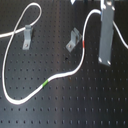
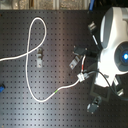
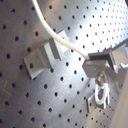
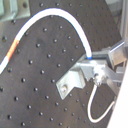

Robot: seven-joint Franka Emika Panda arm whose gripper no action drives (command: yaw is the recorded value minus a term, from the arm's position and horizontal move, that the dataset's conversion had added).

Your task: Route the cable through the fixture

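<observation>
Hand (image 4: 92, 67) clenched on the cable (image 1: 30, 96) past the red band, leaving it slack. Fixture (image 1: 74, 40) sits just beside, ready for threading.

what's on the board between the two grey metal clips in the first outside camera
In the first exterior view, only bare black perforated board lies between the upright grey clip and the tilted grey fixture; the white cable loops around them.

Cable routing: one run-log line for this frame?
phase: routing | gripper: shut on cable | fixture: cable passes beside it, not yet in fork | red band: near fixture
</observation>
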